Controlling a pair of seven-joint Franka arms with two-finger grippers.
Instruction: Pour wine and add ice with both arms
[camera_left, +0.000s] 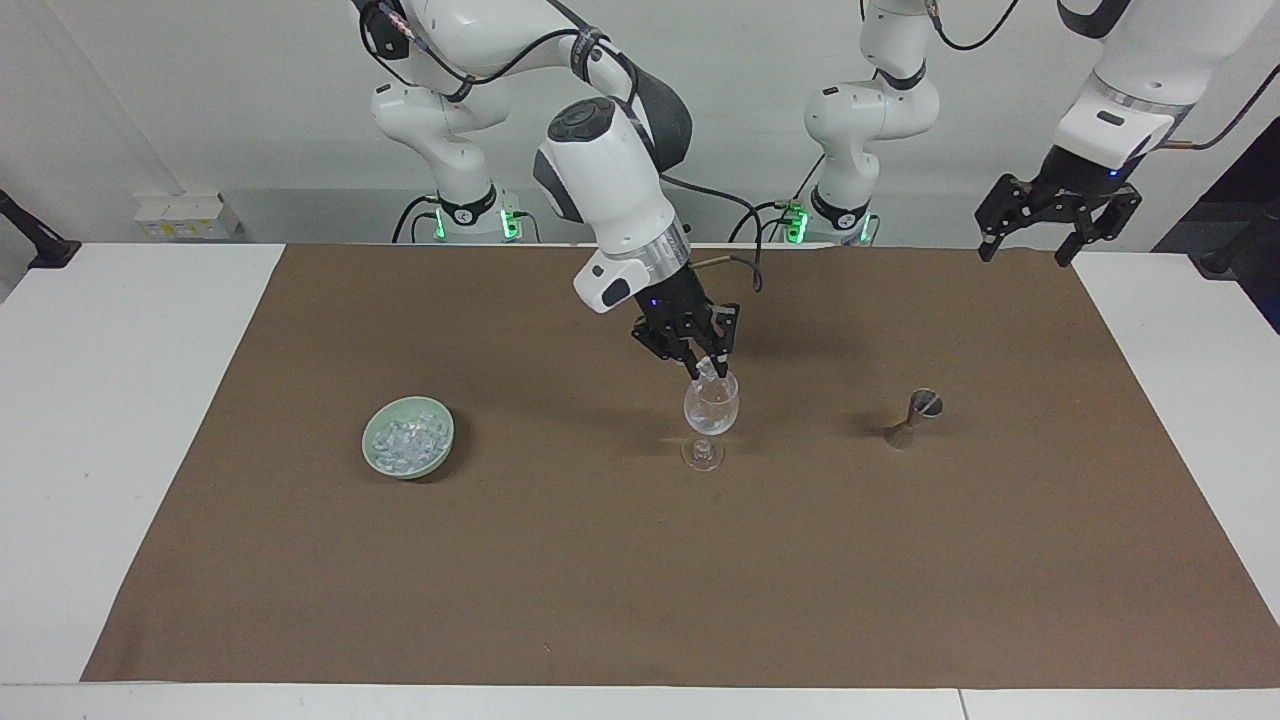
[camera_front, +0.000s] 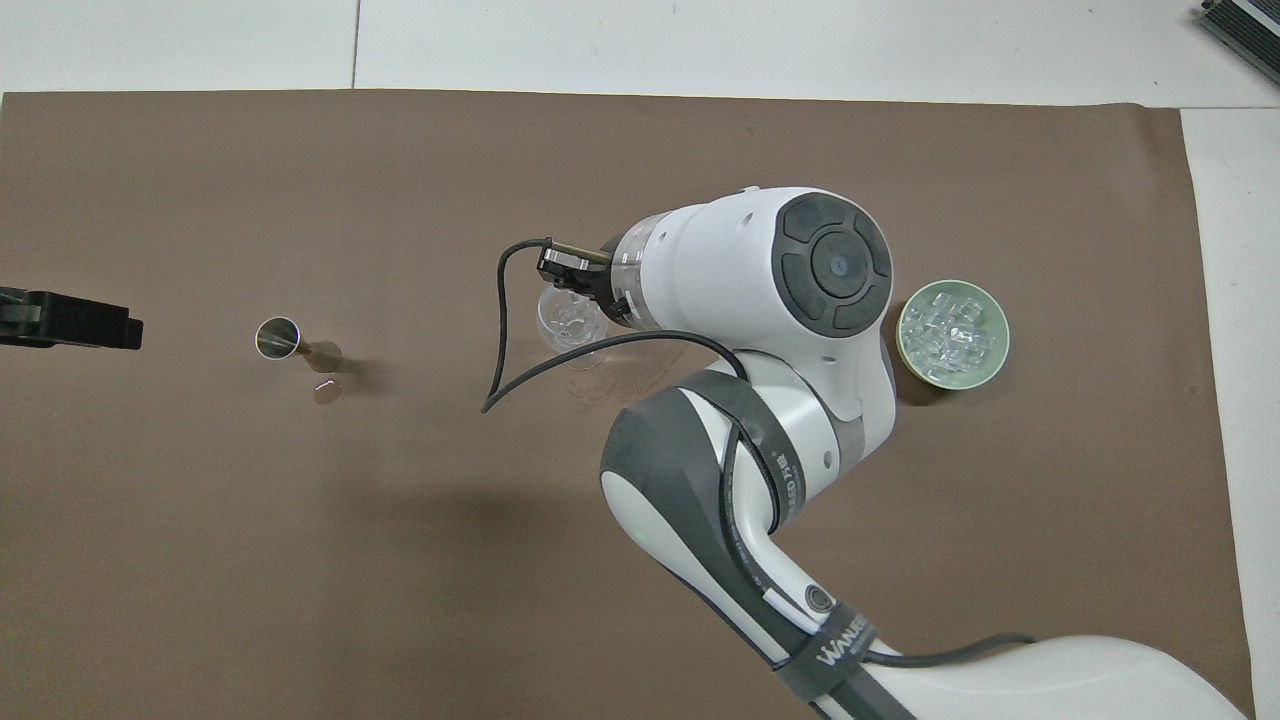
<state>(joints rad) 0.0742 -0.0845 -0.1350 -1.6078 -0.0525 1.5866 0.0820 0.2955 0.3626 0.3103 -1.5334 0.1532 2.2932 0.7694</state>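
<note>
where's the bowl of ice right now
The green bowl of ice sits on the brown mat toward the right arm's end of the table, beside the wine glass, about as near the robots as the glass and the metal jigger.

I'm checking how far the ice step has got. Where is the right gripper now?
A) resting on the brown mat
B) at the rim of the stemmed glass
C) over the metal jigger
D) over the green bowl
B: the right gripper hangs at the rim of the stemmed glass with an ice cube between its fingertips.
</note>
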